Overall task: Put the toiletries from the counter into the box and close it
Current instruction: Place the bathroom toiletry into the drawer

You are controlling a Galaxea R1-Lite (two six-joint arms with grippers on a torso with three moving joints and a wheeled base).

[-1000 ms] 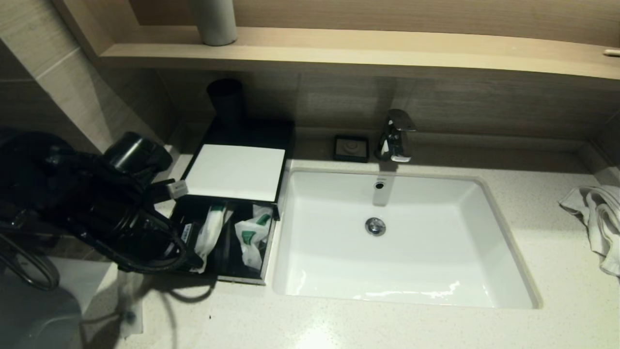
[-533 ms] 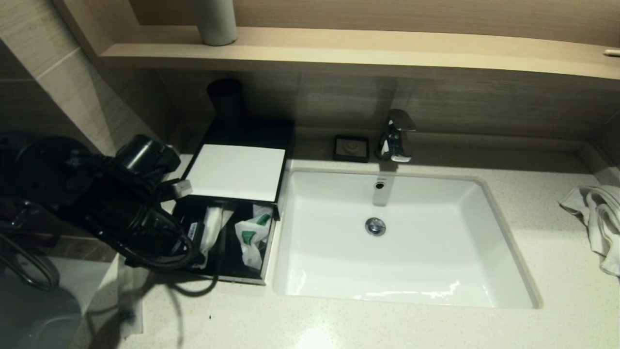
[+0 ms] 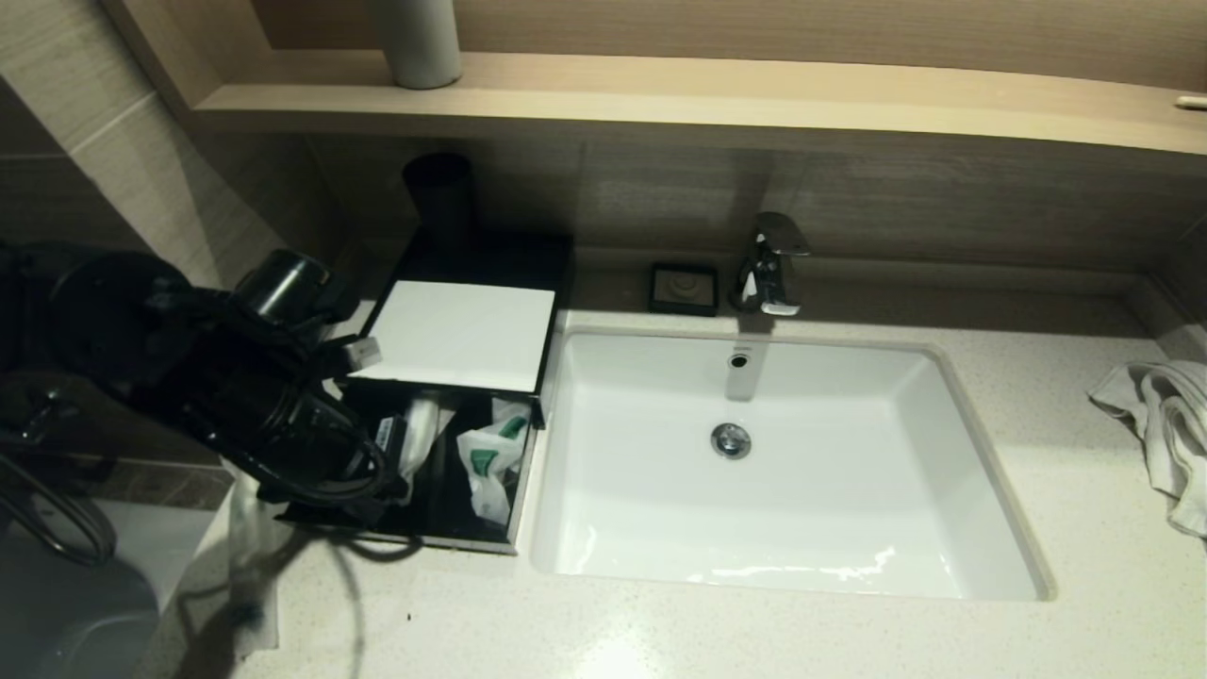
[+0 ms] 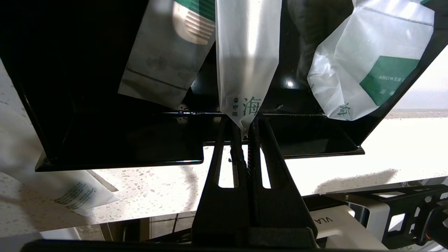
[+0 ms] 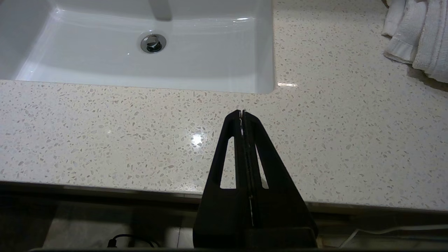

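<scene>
pale speckled stone forms the worktop [image 3: 660, 632] around a white sink basin [image 3: 783, 462], with a chrome tap [image 3: 771, 264] behind the basin, a small black square dish [image 3: 684, 288] beside the tap, and a light wooden shelf [image 3: 698, 94] along the wall above. a white towel [image 3: 1160, 424] lies bunched at the far right of the worktop.

the black box [image 3: 462, 330] with its white top panel sits just left of the basin, and its front drawer [image 3: 443, 528] is pulled out. inside the drawer lie several translucent sachets: a short pouch with a green label [image 3: 490, 453] on the right and a paler pouch [image 4: 168, 59] further left.

the left gripper [image 4: 245, 134] hangs at the drawer's front edge, its fingers pressed together and pinching the tip of a long thin sachet [image 4: 246, 59] whose body stretches into the drawer. another sachet [image 4: 73, 192] lies on the worktop, just outside the drawer's front left corner.

the right gripper [image 5: 242, 113] is parked above the bare worktop at the basin's near edge, its fingers pressed together on nothing.
</scene>
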